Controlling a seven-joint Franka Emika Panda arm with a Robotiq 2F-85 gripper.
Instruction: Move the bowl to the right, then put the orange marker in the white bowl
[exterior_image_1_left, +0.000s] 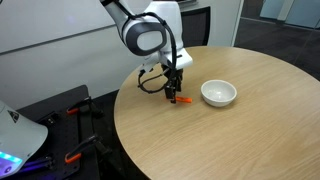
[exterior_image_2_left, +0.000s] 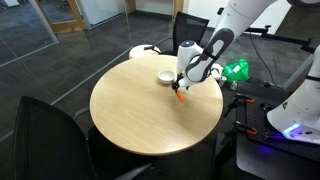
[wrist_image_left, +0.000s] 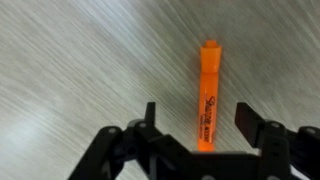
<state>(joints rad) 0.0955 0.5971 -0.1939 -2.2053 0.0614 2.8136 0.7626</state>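
The short bright orange marker pen (wrist_image_left: 208, 95) is lying on the round light wooden table (exterior_image_1_left: 250, 140), left of the small glossy white bowl (exterior_image_1_left: 219, 93), and the black gripper (wrist_image_left: 197, 115) is straddling it with wide fingers, so the grasp is probably beginning, calling for lowering and closing.

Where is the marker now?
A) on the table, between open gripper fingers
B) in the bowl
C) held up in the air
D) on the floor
A: the wrist view shows the marker flat on the table, the gripper open around it.
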